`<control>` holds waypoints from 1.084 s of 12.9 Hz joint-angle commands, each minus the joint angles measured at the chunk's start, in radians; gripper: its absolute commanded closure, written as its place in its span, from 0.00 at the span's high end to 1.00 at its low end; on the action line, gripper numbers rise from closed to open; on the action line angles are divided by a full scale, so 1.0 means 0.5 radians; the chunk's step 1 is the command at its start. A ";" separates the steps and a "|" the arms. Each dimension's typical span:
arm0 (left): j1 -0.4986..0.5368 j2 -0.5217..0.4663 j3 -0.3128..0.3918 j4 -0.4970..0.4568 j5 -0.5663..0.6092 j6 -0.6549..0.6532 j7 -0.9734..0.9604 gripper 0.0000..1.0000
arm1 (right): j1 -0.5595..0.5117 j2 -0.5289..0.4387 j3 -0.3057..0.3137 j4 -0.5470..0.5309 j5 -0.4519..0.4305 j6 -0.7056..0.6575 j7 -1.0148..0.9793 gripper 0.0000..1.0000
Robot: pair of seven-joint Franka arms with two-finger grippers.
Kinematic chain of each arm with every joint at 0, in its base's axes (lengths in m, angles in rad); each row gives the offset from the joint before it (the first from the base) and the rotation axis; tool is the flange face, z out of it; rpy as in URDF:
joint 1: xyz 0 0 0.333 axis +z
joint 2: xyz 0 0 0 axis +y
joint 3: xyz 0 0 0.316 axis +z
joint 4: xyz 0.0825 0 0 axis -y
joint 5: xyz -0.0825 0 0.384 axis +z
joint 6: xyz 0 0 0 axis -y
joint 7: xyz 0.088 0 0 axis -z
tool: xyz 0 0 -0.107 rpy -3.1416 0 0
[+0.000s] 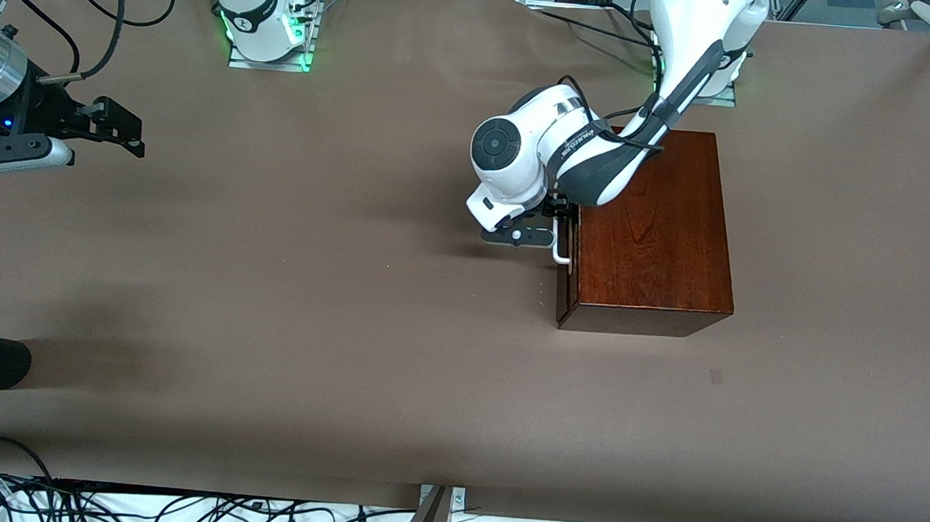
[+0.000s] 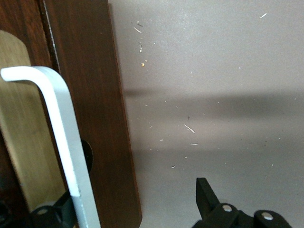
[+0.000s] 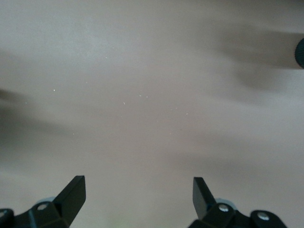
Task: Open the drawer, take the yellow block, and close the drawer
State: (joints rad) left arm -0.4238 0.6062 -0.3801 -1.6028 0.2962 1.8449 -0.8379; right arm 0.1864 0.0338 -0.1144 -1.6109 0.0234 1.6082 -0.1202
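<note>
Front view shows the drawer [image 1: 568, 263] seated in the dark reddish-brown wooden box [image 1: 653, 224], which stands on the table [image 1: 309, 300] toward the left arm's end. The drawer front is dark polished wood and faces the right arm's end. A white U-shaped bar handle [image 1: 561, 251] projects from it. In the left wrist view a strip of pale light wood [image 2: 21, 142] shows on the dark front panel [image 2: 90, 109], behind the handle; the drawer is shut. Its inside is hidden, and the yellow block shows in no view.

The left gripper [image 1: 560, 218] is at the handle. In the left wrist view the white bar [image 2: 61, 142], smooth and rounded at its bend, passes between the fingers; one finger [image 2: 206, 194] stands well clear over bare table, so the jaws are spread wide and do not clamp the bar.

The right gripper [image 1: 130, 131] waits above the table at the right arm's end. Its fingers [image 3: 73, 192] are spread wide and hold nothing.

The table covering is matte brown and flat.
</note>
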 commanded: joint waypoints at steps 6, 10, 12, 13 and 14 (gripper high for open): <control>-0.103 0.061 -0.013 0.027 0.003 0.249 -0.106 1.00 | -0.002 0.012 0.008 0.034 0.002 -0.020 0.023 1.00; -0.183 0.110 -0.016 0.131 -0.181 0.406 -0.131 1.00 | -0.002 0.012 0.008 0.034 0.002 -0.016 0.023 1.00; -0.220 0.134 -0.013 0.199 -0.190 0.406 -0.156 1.00 | -0.002 0.012 0.008 0.034 0.002 -0.016 0.023 1.00; -0.220 0.135 -0.013 0.202 -0.190 0.406 -0.153 1.00 | -0.002 0.012 0.008 0.034 0.002 -0.016 0.023 1.00; -0.220 0.131 -0.013 0.202 -0.193 0.406 -0.153 1.00 | -0.005 0.012 0.008 0.034 0.002 -0.016 0.023 1.00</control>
State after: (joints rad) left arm -0.4885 0.6224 -0.3705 -1.5703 0.2639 1.9796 -0.8962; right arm 0.1865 0.0338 -0.1142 -1.6109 0.0234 1.6082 -0.1202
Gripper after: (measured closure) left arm 0.000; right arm 0.000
